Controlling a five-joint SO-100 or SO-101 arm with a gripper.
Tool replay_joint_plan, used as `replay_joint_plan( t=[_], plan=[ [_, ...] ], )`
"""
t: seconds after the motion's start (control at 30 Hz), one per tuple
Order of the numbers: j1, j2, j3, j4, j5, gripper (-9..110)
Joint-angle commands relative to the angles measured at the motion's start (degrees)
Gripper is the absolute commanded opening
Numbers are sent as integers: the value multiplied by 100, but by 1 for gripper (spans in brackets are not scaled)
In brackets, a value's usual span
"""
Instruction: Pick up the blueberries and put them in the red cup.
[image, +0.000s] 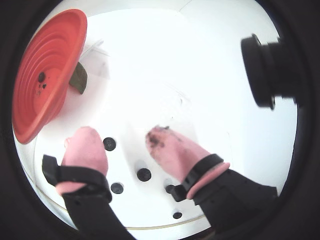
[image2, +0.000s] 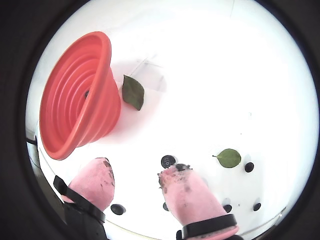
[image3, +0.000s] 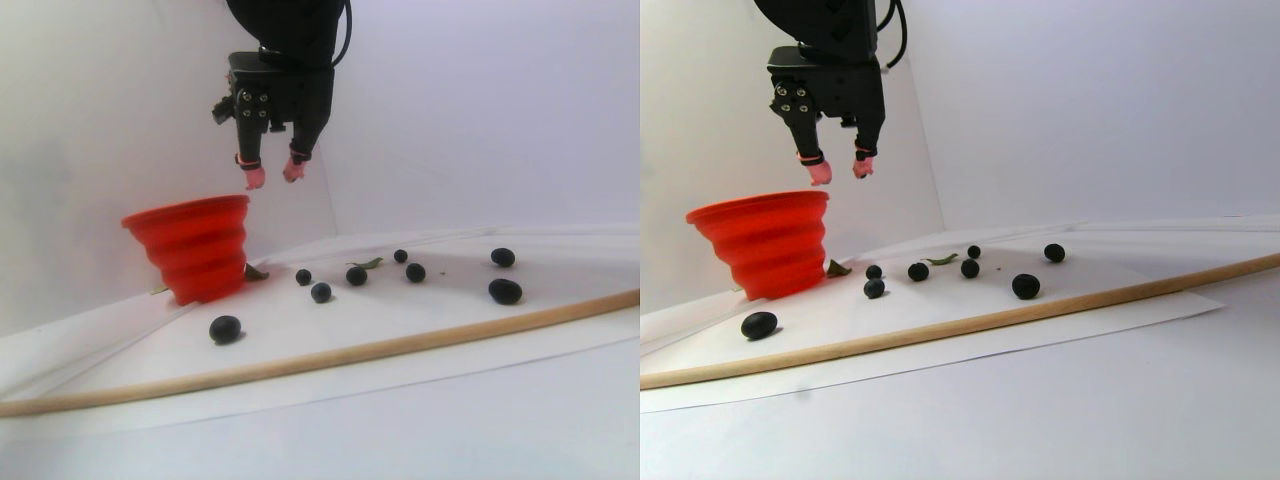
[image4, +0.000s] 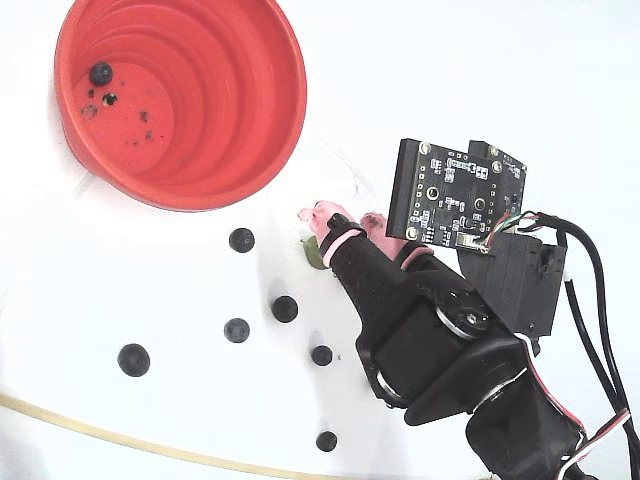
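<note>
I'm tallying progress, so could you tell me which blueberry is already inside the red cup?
The one blueberry at the upper-left of the red cup's bottom in the fixed view; all the others lie on the white sheet outside.

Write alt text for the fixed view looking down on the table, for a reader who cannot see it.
The black arm's gripper, pink-tipped and empty with jaws apart, hangs over a white table just right of the red cup, which holds one blueberry and dark specks. Six blueberries lie loose below the cup, above a thin wooden rod.
</note>
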Motion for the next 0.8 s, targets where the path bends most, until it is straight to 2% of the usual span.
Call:
replay_joint_plan(
  t=[0.0,0.77],
  plan=[
    [62,325,-9,-237,18,17],
    [308,-782,308,-1257,-62,17]
  ],
)
